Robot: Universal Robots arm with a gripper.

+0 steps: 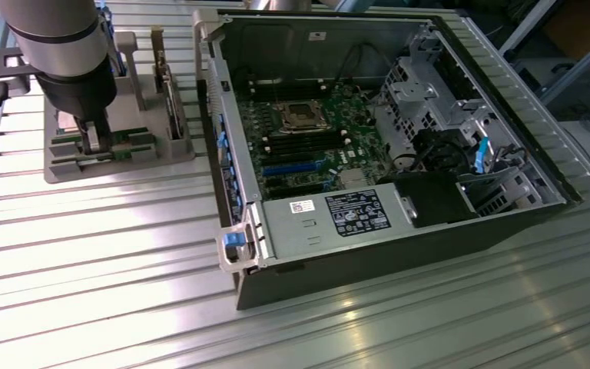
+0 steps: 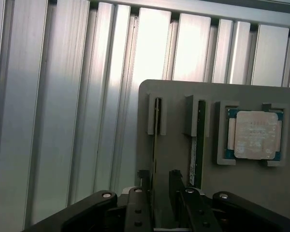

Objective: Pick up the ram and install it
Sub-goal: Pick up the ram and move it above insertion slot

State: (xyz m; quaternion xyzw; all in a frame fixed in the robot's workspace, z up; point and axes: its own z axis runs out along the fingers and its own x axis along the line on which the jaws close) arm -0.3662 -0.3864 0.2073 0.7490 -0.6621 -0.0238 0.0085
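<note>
**A:** Looking across the ribbed metal desk [image 1: 90, 254], how far along is the job?

**B:** Barely started, I judge. The open computer case [image 1: 377, 269] lies on the exterior view's right with its motherboard [image 1: 316, 146] exposed. The dark memory slots look unfilled, though they are too small to be sure.

**A:** And the grey holder [image 1: 70, 165]?

**B:** It sits beside the case, on the exterior view's left. The arm [image 1: 54, 38] stands over it, with the hand [image 2: 159, 181] down at its near end.

**A:** Gripping anything?

**B:** No. The fingers [image 2: 176, 179] are spread, one on either side of the ram [image 2: 156, 145], which stands on edge in its holder slot. Its twin [image 2: 199, 135] is in the neighbouring slot, and the processor chip [image 2: 255, 134] is in the pocket beyond. Neither the pick-up nor the install is done yet.
</note>
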